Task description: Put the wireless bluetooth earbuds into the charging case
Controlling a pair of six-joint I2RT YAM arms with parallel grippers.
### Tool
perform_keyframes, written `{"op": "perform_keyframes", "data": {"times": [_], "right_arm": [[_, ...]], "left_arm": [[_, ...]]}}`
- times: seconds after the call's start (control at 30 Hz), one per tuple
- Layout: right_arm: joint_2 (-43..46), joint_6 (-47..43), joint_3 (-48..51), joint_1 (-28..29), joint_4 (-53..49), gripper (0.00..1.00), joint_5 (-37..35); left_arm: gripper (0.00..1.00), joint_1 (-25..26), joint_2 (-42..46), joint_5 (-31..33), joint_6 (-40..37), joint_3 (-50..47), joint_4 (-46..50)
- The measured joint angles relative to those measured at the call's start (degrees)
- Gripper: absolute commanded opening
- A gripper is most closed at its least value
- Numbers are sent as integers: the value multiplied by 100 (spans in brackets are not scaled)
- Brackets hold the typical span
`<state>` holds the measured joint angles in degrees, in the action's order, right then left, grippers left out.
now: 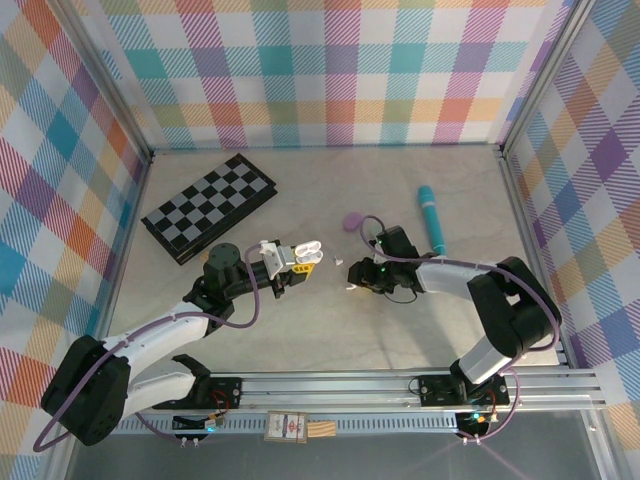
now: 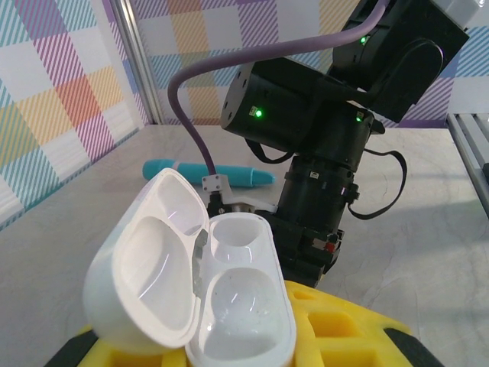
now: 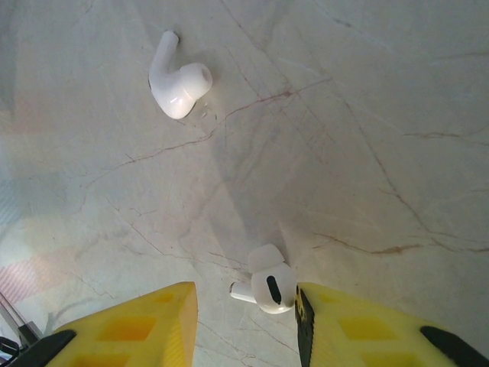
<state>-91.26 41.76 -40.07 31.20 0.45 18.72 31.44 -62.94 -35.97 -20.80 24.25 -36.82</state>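
A folded checkerboard [image 1: 210, 205] lies on the far left of the pale, veined desk [image 1: 300, 340], well apart from everything else.

Just right of it, the left pincer [image 1: 290, 258] reaches toward the middle of the desk and is clenched on the charging case [image 1: 306, 250]. In the left wrist view the charging case [image 2: 241, 298] sits between the yellow fingers [image 2: 336, 325] with its lid [image 2: 145, 260] swung fully open to one side. Both moulded wells in its base are bare.

In the gap between the two pincers, the wireless bluetooth earbuds [image 1: 340, 262] show as tiny white pieces on the desk. The right wrist view gives them plainly. One earbud [image 3: 267, 287] lies on the desk between the yellow fingers [image 3: 145, 321] of the right pincer [image 3: 244, 306], close against the inner edge of one finger and apart from the other. The other earbud [image 3: 181, 80] lies farther out on the bare desk, well beyond the fingertips, stem pointing away.

The right pincer [image 1: 360, 278] is released: its jaws stand apart around the one earbud, with desk showing between it and the farther finger, so nothing is gripped.

Beyond that pincer a small purple piece [image 1: 352, 220] rests on the desk. Farther right lies a teal stick-shaped object [image 1: 432, 220], running near to far; it also shows behind the right arm in the left wrist view [image 2: 206, 174].
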Motion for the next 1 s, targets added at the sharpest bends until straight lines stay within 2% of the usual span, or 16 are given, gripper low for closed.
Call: {"op": "perform_keyframes", "data": {"times": [0.4,0.67,1.0], "right_arm": [[-323,-57,-219,221,-63,37,-26],[-501,-61,-503,221,-463,33,-111],[-741,-140,-946,214,-1145,23,-188]], "left_arm": [[5,0,11,0,0,0,0],[5,0,109,0,0,0,2],[5,0,133,2,0,0,2]]}}
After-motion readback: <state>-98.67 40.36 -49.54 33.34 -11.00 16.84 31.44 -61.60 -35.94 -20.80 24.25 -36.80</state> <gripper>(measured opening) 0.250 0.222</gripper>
